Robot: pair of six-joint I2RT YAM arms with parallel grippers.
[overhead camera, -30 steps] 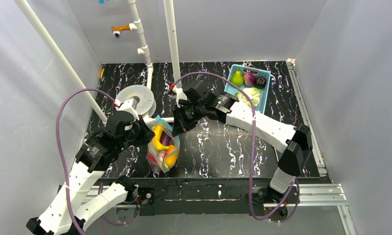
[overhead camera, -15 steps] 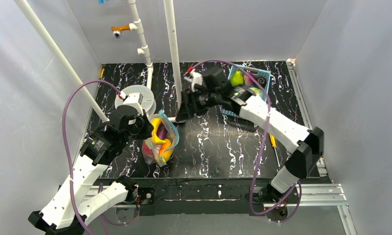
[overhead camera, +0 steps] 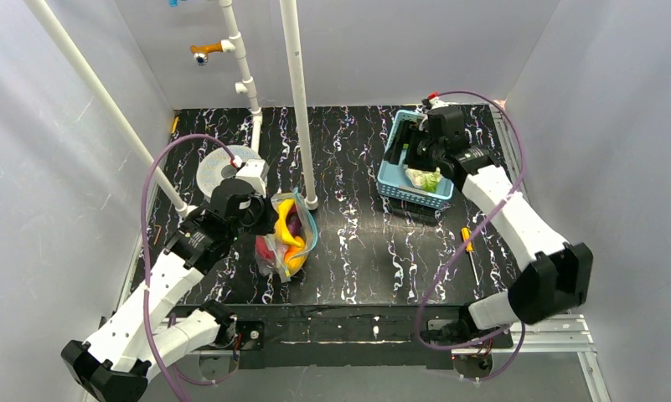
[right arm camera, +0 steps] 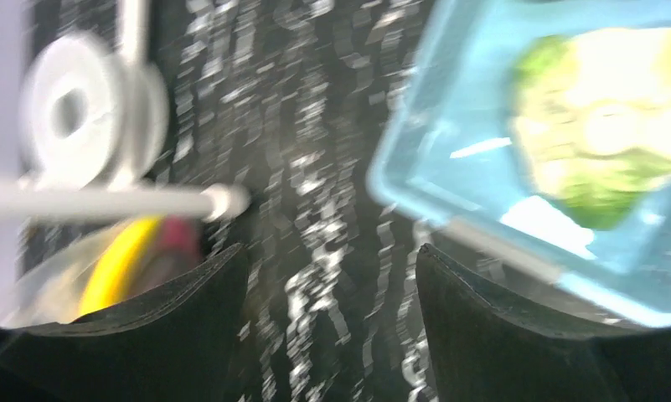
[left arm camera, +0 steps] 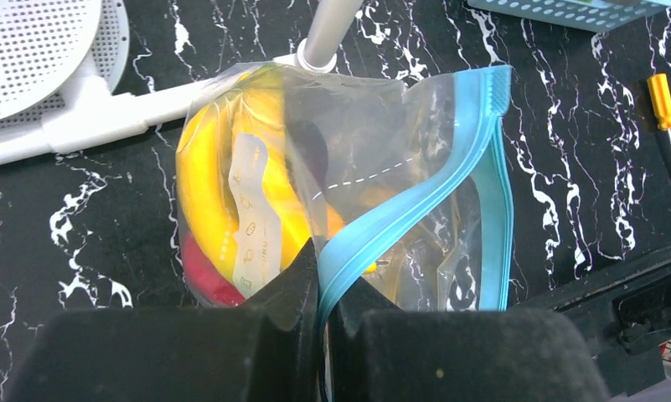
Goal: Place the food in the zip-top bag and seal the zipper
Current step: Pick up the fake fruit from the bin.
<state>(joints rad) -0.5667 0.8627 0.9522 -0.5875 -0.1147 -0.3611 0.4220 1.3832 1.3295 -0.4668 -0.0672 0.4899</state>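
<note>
The zip-top bag (overhead camera: 286,241) stands on the black table with its mouth open, and my left gripper (overhead camera: 262,214) is shut on its rim. In the left wrist view the light-blue zipper (left arm camera: 415,197) is pinched between the left gripper (left arm camera: 322,280) jaws. A yellow banana (left arm camera: 206,176), a red piece (left arm camera: 199,276) and a dark magenta piece (left arm camera: 315,151) show through the plastic. My right gripper (overhead camera: 405,144) hovers open and empty over the basket's left side. The right wrist view is blurred, with the right gripper (right arm camera: 332,251) above the table beside the basket rim (right arm camera: 415,193). A green-yellow food piece (right arm camera: 600,126) lies in the basket.
The light-blue basket (overhead camera: 396,177) sits at the back right. A yellow-handled screwdriver (overhead camera: 467,244) lies on the table to the right. A white upright pole (overhead camera: 301,126) rises just behind the bag, beside a white perforated disc (overhead camera: 217,166).
My right gripper has opened and swung from the bag's mouth back and right to above the basket. The left gripper kept its hold; the bag shifted slightly right.
</note>
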